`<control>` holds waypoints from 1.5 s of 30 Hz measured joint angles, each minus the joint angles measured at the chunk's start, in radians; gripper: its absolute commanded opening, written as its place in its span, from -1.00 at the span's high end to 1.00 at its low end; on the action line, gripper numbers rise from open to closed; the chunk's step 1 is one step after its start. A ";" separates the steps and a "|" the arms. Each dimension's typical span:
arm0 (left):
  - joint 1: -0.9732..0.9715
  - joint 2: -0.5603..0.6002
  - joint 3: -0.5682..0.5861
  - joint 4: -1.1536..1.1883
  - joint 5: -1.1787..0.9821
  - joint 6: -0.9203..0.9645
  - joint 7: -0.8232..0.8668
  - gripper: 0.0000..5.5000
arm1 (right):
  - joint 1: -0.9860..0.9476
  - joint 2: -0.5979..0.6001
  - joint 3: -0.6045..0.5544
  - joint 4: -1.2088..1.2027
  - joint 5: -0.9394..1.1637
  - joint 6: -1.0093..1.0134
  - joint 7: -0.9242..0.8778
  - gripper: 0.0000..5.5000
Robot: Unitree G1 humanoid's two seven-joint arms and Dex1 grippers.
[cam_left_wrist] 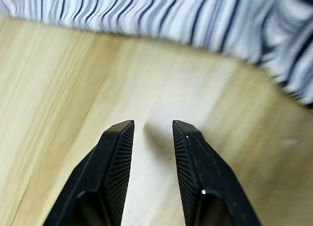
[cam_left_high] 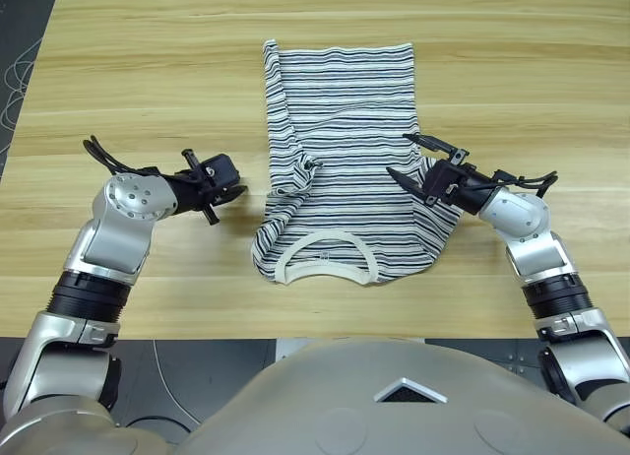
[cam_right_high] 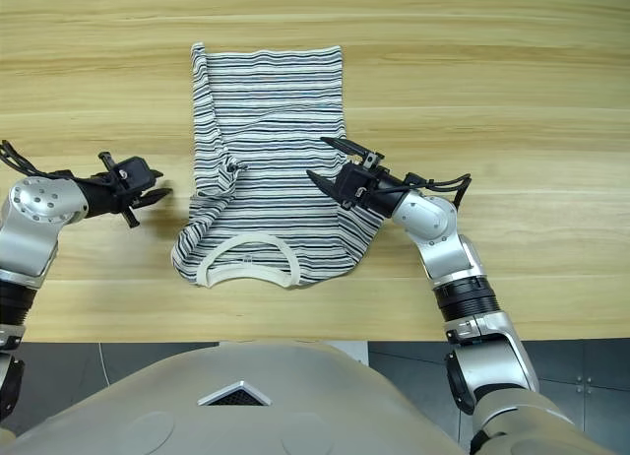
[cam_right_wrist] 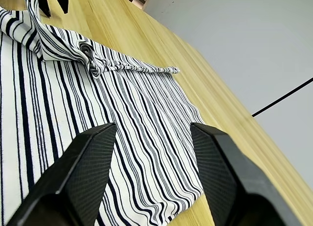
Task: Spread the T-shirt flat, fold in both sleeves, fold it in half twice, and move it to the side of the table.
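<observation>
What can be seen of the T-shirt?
The T-shirt is soft knit with navy and white stripes and a cream collar, which faces the robot. It lies on the wooden table, only the left sleeve folded in, the fold bunched. The open right gripper hangs over its right edge; contact is unclear. The left gripper is apart.

T-shirt striped navy and white, cream collar; worktop light wood grain; end effector fingers black.
</observation>
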 measured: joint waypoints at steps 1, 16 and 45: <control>0.016 0.000 -0.002 -0.028 0.003 -0.001 0.000 0.46 | 0.001 -0.002 0.000 -0.003 0.000 0.000 0.000 -0.02; 0.080 -0.051 0.011 -0.201 0.005 0.098 -0.008 0.46 | 0.009 -0.015 -0.001 -0.011 0.004 0.001 0.000 -0.02; 0.032 -0.240 -0.025 -0.456 -0.431 0.506 -0.148 0.46 | -0.001 -0.008 -0.012 0.035 0.009 -0.014 -0.016 -0.02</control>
